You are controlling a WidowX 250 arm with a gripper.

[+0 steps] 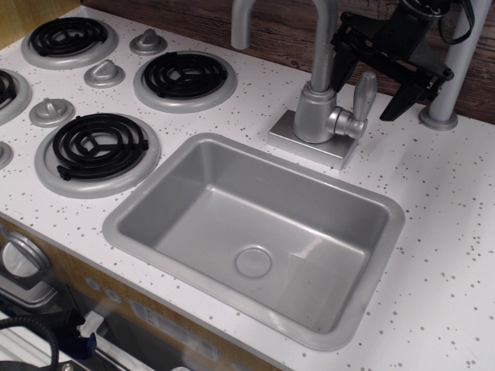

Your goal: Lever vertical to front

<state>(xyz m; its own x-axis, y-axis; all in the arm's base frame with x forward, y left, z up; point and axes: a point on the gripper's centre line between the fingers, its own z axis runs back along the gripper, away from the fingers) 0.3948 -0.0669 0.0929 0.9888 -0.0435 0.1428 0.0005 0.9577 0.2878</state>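
At nine to eleven o'clock we see the black coil burners (99, 144) in their silver rings on the white speckled countertop (441, 232), with conical stove knobs (104, 73) standing between them. At the centre lies the rectangular grey sink (193, 166), its round drain (253, 261) toward six o'clock. Just behind the sink's far rim, at about one o'clock, sits the faucet base (313, 143), from which the curved spout pipe (322, 39) rises and arches back toward twelve o'clock. On the right side of the faucet body is a short round stub, and from it the lever (363, 94) stands upright, its paddle pointing up with a slight tilt. Further right, near two o'clock, we find the black gripper (378, 76) above and behind the lever, apart from it, with its jaws spread wide and the lever's upper end between them. At the far right a grey post (452, 66) stands on the countertop against the dark wood backsplash (286, 27).
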